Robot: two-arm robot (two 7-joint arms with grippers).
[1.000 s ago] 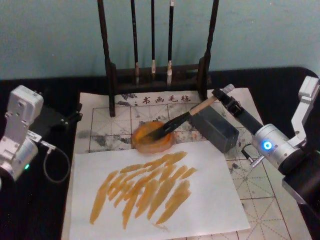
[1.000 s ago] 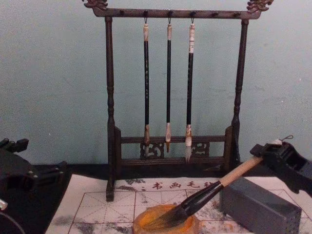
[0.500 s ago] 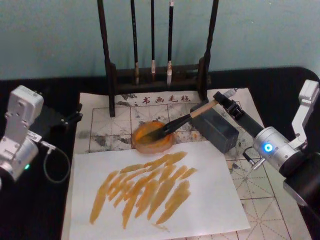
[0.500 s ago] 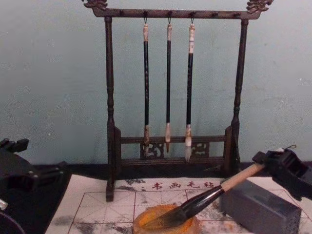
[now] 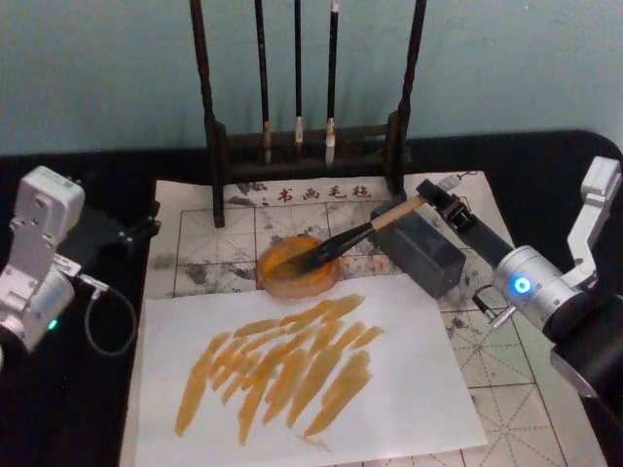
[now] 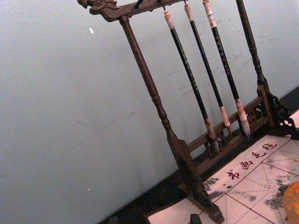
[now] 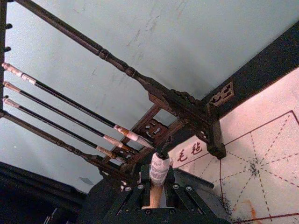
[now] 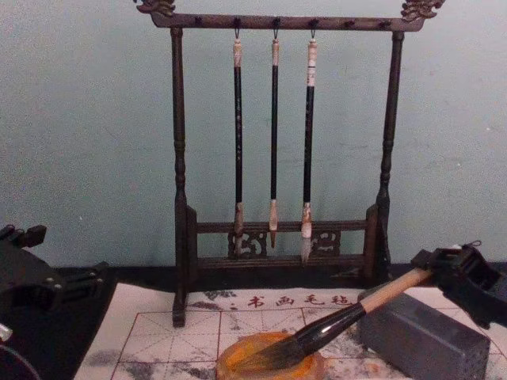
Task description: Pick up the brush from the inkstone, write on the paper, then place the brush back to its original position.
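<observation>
**Brush** (image 5: pixel 343 239): thick, tan handle above a black lower part. Its dark tip lies in the dish and the handle slants up toward the right, passing over the far left corner of the grey block. Whether it touches the block cannot be told.

**Right gripper** (image 5: pixel 440 201): reaches in from the tabletop's right edge. Its fingers are pinched on the top of the brush handle, and the white end cap pokes out between them.

**Left gripper** (image 5: pixel 105 233): parked at the tabletop's left edge, well apart from the brush.

**Dish** (image 5: pixel 284 273): round and orange, standing on the gridded paper toward the far middle of the tabletop, just in front of the rack.

**Gridded paper** (image 5: pixel 200 238): off-white with red lines, grey smudges and a row of red characters along its far edge.

**White sheet** (image 5: pixel 409 389): lies on the gridded paper toward the near edge, streaked with orange strokes.

**Grey block** (image 5: pixel 421 251): rectangular, just right of the dish.

**Rack** (image 8: pixel 178 206): dark wood, at the far edge, with three thin brushes (image 8: pixel 273 134) hanging from its top bar.

**Tabletop** (image 5: pixel 58 409): black.

**Wall** (image 8: pixel 87 119): plain pale teal.
</observation>
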